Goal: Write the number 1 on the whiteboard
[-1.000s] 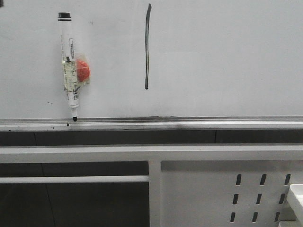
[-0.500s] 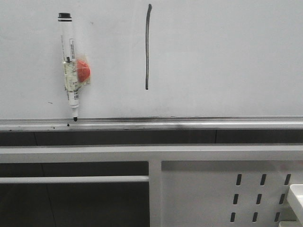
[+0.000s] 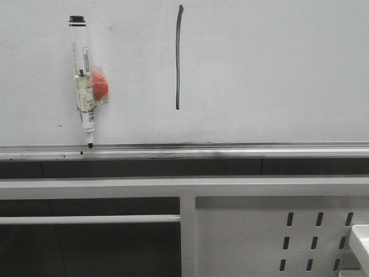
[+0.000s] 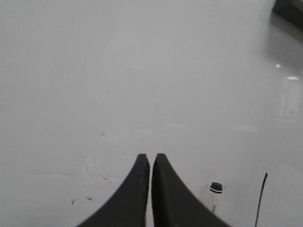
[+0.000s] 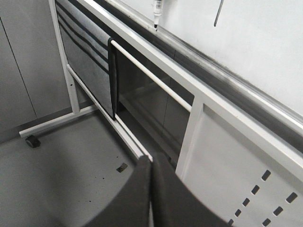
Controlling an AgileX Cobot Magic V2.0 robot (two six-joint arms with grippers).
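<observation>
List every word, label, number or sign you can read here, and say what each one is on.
"1": one dark vertical stroke, hand-drawn on the whiteboard.
Printed label on the marker barrel: too small and blurred to read.
Small dark specks on the board near the marker: smudges, not writing.
Nothing else carries text.

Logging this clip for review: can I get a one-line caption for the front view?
Number 1 drawn on the whiteboard, marker hanging tip-down at its left above the rail.
</observation>
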